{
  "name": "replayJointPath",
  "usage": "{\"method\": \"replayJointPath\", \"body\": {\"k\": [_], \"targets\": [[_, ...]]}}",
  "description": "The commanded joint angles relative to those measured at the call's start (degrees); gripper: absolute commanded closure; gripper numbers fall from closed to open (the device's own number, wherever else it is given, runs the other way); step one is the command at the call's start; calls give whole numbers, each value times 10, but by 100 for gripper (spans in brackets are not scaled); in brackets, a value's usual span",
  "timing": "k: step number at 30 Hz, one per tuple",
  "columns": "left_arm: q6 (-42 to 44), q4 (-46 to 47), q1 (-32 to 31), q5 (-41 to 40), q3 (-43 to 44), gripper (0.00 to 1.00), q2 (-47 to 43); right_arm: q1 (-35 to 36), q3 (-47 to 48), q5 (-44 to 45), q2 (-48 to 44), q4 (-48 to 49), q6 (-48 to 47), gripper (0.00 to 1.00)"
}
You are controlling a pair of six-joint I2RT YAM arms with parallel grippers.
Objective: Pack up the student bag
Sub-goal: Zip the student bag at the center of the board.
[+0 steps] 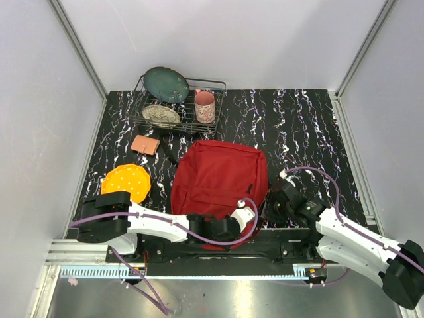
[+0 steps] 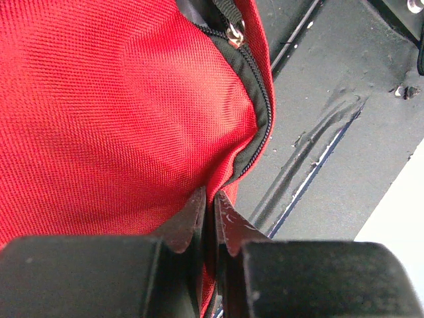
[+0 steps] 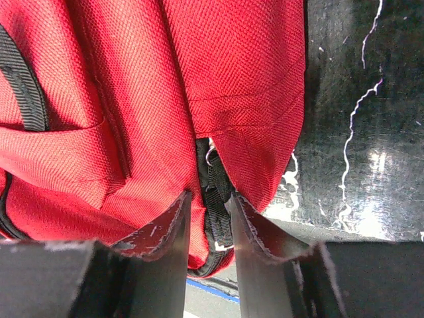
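Student bag (image 1: 218, 175) was lying flat mid-table (image 1: 311, 126), front pocket up. Its long axis ran away from my bases toward the far side, so its near end sat right between my two arms. My left gripper (image 2: 209, 195) was pinched shut on the red fabric at that near edge, just beside the zip (image 2: 263, 112), and the zip pull (image 2: 233, 32) sat further up the track. My right gripper (image 3: 211, 195) was at the bag's near right corner, jaws partly apart around a black strap (image 3: 213, 175). Honestly couldn't tell if it was clamping it or just straddling it. My guess: left anchors the fabric and the zip gets run open away from it.
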Motion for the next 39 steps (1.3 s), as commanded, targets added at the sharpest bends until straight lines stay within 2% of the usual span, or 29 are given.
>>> {"method": "replayJointPath", "body": {"k": [1,13,17,18,19,22,24,27,29,30,33,39], "targets": [[-8,24,-5,10,13,95,1,6,-5,6,9,-12,-9,64],[-8,24,-6,10,15,95,5,10,-14,1,61,16,0,68],[-8,23,-6,10,13,95,4,10,-33,-2,64,31,5,76],[-7,23,-5,10,13,95,4,10,-35,-2,54,31,7,78],[-8,23,-6,10,13,95,4,10,-36,-2,48,31,9,84],[-8,23,-6,10,13,95,6,10,-41,4,16,20,15,90],[-8,23,-6,10,13,95,7,11,-38,10,-11,5,21,99],[-10,24,-6,10,13,96,7,10,-31,13,-55,-15,27,100],[-11,22,-5,11,11,96,6,10,-20,38,-79,-40,30,100],[-12,22,-6,11,10,100,8,10,-17,46,-107,-47,33,100],[-13,22,-5,13,6,100,7,10,-13,86,-154,-69,50,100],[-10,31,-6,28,-1,100,1,10,-16,173,-183,-68,87,100]]}}
